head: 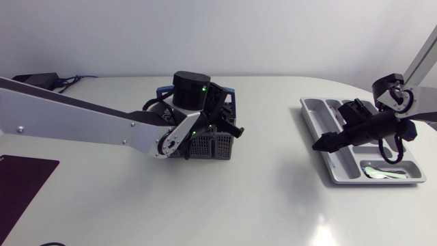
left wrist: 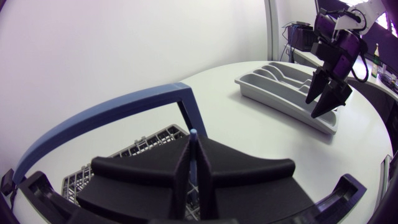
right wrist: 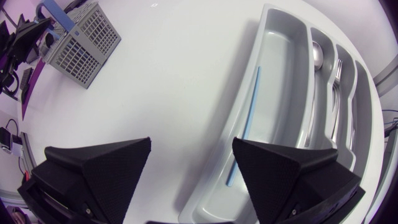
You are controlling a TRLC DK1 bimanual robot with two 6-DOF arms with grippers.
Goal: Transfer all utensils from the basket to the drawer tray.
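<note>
Your basket (head: 212, 145) is sitting mid-tabletop, with the drawer tray (head: 311, 109) lying well apart to its right. Your left gripper (left wrist: 194, 142) is hanging over the basket, pinching a thin stick (left wrist: 194, 133) that is standing upright between its fingers. Your right gripper (head: 321, 144) is hovering over the tray's basket-side rim. Inside the tray, another stick (right wrist: 252, 106) is lying in the compartment nearest the basket, with a spoon (right wrist: 316, 56) and a fork (right wrist: 339, 74) resting in the compartments beyond.
</note>
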